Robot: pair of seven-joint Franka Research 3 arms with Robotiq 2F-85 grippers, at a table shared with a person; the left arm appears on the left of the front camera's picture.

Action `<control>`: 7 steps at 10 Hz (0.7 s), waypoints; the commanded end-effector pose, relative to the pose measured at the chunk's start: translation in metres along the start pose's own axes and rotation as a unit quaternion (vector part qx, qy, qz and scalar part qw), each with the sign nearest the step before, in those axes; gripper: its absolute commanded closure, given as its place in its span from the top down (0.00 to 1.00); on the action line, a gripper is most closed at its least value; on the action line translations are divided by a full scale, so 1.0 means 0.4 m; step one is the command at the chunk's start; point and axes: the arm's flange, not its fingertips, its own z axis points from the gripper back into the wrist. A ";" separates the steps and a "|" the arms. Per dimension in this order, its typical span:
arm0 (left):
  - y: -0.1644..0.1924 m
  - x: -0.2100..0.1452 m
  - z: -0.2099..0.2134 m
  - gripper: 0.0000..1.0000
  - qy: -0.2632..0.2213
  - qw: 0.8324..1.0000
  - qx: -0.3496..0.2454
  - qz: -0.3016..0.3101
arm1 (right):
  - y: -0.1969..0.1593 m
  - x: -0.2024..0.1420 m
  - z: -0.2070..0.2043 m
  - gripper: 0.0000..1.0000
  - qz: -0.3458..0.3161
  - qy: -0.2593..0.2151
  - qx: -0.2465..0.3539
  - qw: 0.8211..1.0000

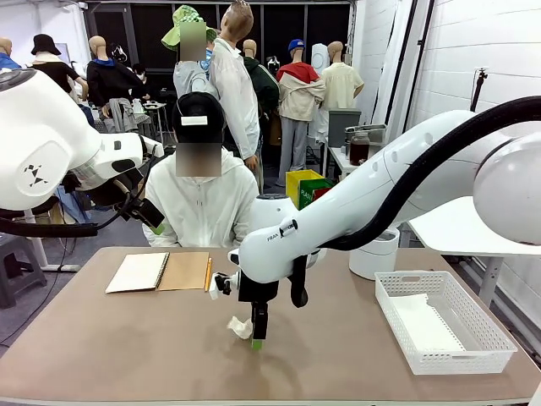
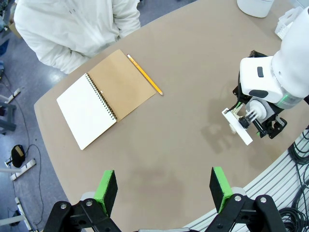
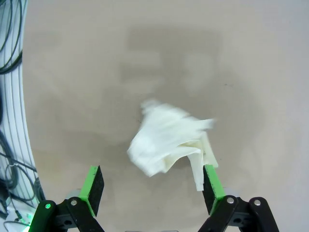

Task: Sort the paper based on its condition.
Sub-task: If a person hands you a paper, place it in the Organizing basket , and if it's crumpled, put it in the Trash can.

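— White crumpled paper (image 3: 169, 140), where is it?
— On the brown table (image 1: 127, 338), between the right gripper's (image 3: 152, 186) wide-open fingers, touching the one at 3 o'clock.
— And the left gripper (image 2: 164, 189)?
— Wide open too, holding nothing.

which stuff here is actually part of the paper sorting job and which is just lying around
Part of the job:
- crumpled paper, on the table between the open right pincer fingers
- flat paper lying in the white mesh basket

Just lying about:
- open spiral notebook
- pencil beside it
- white round container behind the basket
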 end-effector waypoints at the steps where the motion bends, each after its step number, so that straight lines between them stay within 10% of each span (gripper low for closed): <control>1: 0.002 -0.002 0.000 1.00 0.000 1.000 -0.001 0.001 | -0.007 0.029 -0.003 1.00 -0.007 0.005 0.006 1.000; 7: 0.002 -0.002 0.000 1.00 0.000 1.000 -0.001 0.001 | -0.035 0.062 0.030 1.00 -0.033 -0.025 -0.031 0.999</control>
